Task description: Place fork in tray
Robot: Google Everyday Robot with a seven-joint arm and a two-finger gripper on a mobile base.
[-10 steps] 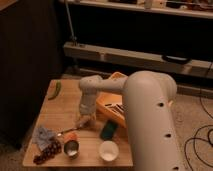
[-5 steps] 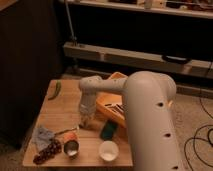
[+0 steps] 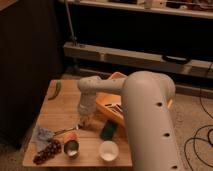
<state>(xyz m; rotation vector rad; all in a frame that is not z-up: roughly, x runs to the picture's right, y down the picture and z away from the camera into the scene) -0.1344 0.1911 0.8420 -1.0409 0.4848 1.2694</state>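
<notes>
The fork (image 3: 65,131) is a slim silver piece lying on the wooden table, running from the grey-blue cloth toward my gripper. My gripper (image 3: 84,122) slants down at the table, left of the tray, and is shut on the fork's right end, which disappears under its tips. The tray (image 3: 111,98) is the yellow-orange bin to the right of the gripper, with black-and-white handled utensils (image 3: 116,106) inside it. My white arm hides the tray's right part.
A green sponge (image 3: 107,131) lies in front of the tray. A white cup (image 3: 107,150), a metal cup (image 3: 71,147), an orange piece (image 3: 72,136), grapes (image 3: 46,151) and the cloth (image 3: 42,135) crowd the front edge. A green vegetable (image 3: 57,90) lies far left.
The gripper has closed at the fork's end while staying low over the same spot. The fork has shifted slightly left; nothing else on the table has shifted.
</notes>
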